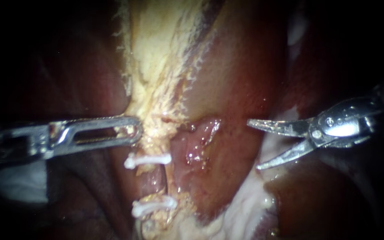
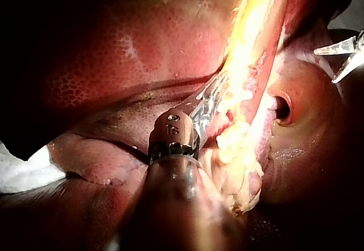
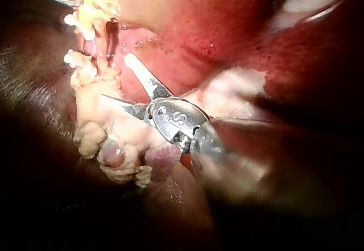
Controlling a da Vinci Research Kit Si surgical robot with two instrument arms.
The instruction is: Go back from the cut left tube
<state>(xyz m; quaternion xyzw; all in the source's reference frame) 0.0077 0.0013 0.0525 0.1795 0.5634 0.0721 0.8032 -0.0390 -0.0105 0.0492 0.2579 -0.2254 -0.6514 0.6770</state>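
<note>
While the left instrument (image 1: pixel 135 129), entering at mid-left, clamps its jaws on pale fatty tissue (image 1: pixel 156 66), the left tube (image 1: pixel 151 180), bearing two white clips (image 1: pixel 147 160), lies lower centre; the right instrument (image 1: pixel 253 144), mid-right, holds its blades apart, empty.

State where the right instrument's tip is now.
In the endoscope view the right instrument enters from the right, jaws open and empty, well to the right of the upper white clip on the tube.

The endoscope closely faces the yellow fatty strip (image 1: pixel 156 66). The 2 wrist cameras view it from opposite sides, equally near.
</note>
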